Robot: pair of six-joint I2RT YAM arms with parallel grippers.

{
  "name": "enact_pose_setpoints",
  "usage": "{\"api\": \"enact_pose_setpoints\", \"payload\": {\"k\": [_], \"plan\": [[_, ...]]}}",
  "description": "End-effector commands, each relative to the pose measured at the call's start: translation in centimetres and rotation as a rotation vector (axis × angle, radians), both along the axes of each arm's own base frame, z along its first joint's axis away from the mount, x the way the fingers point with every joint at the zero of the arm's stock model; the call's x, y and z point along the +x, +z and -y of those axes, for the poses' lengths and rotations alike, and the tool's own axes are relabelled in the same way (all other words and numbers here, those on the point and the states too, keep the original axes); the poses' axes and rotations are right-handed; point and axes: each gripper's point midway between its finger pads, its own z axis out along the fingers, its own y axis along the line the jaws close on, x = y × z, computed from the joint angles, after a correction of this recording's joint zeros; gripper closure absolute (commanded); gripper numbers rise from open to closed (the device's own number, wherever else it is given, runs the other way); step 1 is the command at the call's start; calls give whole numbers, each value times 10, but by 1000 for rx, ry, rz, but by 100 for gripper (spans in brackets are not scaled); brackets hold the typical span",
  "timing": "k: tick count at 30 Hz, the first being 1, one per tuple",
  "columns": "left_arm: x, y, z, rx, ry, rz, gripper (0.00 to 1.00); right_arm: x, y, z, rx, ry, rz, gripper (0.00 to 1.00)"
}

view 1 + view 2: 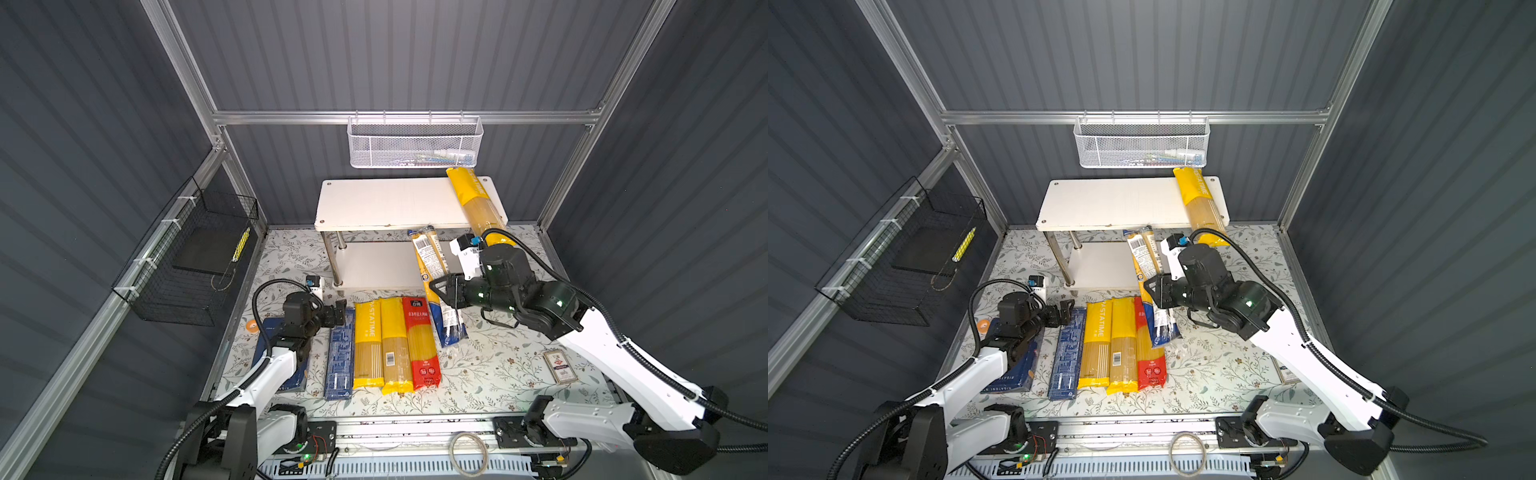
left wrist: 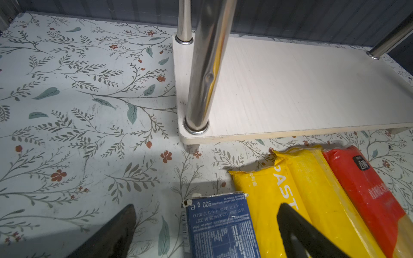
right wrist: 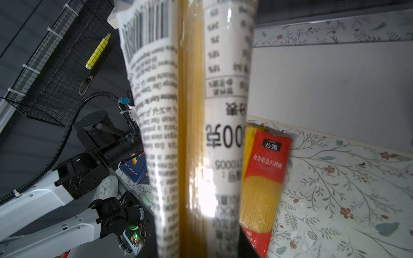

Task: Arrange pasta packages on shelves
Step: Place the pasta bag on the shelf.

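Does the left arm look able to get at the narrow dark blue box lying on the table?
Probably yes. The left gripper hangs open right over the end of the narrow blue box with nothing on top, though a yellow bag lies tight against one side.

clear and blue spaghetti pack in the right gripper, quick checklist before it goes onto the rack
1. Grip: right gripper shut on the clear and blue pack, about mid-length: ok.
2. Pack's lower end lifted off the table: cannot tell.
3. Lower board bare where the left wrist view shows it: ok.
4. Yellow bag on the top board sticks out past the front edge: not ok.
5. Left gripper open, by the end of the narrow blue box, apart from both boards: ok.
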Motion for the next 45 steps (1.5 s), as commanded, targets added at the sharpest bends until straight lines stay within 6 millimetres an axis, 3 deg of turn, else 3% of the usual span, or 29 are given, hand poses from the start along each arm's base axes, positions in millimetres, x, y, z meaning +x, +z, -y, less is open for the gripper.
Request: {"api": "enact_pose_setpoints", "payload": {"k": [1,14,21,39,45], "plan": [[4,7,1,18,-10,13,1,21,55,0,101,-16,136,79],[3,7,0,27,-5,14,1,66,103,16,94,-60,233,79],[4,7,1,27,-9,14,1,88,123,14,109,-61,269,78],[4,7,0,28,-7,13,1,150,118,-5,132,-64,249,78],[4,6,0,32,-4,9,1,173,115,3,141,-93,234,78]]}}
